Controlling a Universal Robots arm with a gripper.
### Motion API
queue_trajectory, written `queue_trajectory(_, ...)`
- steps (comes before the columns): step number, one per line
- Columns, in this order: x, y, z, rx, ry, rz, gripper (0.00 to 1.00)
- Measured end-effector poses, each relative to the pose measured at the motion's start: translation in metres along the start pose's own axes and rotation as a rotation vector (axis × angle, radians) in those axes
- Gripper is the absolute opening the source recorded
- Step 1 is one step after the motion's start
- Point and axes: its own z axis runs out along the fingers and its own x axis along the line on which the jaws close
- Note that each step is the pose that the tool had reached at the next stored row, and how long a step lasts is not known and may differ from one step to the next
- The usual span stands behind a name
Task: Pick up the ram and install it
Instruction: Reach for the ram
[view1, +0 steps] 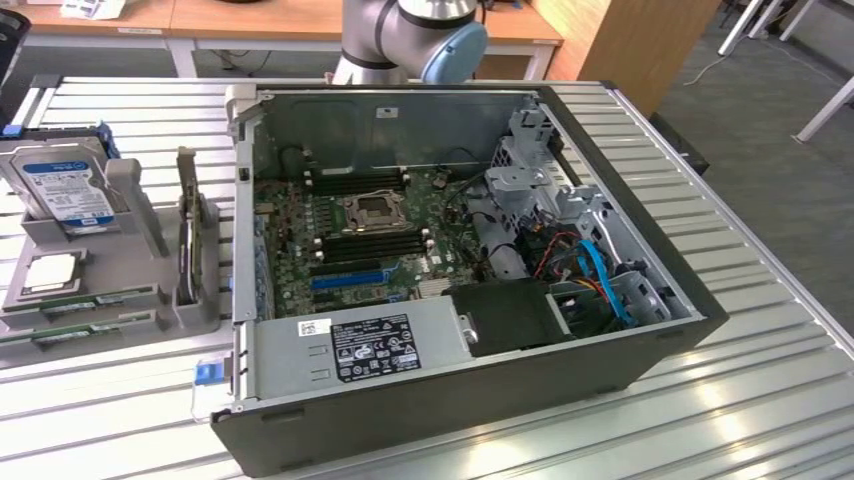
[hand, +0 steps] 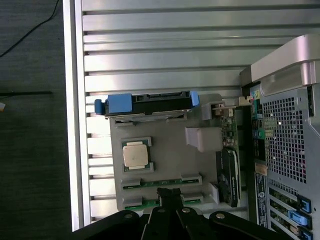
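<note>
Exterior view: I take the grey tray (view1: 134, 300) on the slatted table (view1: 747, 400) as my landmark. The ram (view1: 94, 297), a thin green stick, lies flat in a slot at the tray's near end. A second ram stick (view1: 67, 332) lies in the next slot, closer to the tray's edge. The silver processor (view1: 51, 270) sits in the tray's middle and the hard drive (view1: 60, 190) stands at its far end. A card (view1: 187, 240) stands upright on the tray's side that faces the open computer case (view1: 641, 340), which is just beside the tray. The arm's base (view1: 407, 40) rises well apart from the tray, beyond the case.

Wrist view: I look straight down on the tray (hand: 200, 120). The gripper (hand: 170, 196) hangs above the tray's ram end, its black tip over the middle of the second ram stick (hand: 142, 203) and just beside the ram (hand: 150, 182). The gripper is together, and it touches neither stick. Both sticks lie seated in their slots
</note>
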Motion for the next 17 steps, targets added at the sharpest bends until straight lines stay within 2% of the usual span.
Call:
queue_trajectory(4,0.0,-0.0002,-0.0001,0.0001,0.0001,0.0,0.1)
queue_trajectory(11,-0.001,-0.0134,-0.0006,0.0,0.0001,0.0,0.1)
queue_trajectory(17,-0.001,-0.0157,-0.0007,0.0,0.0,0.0,0.1)
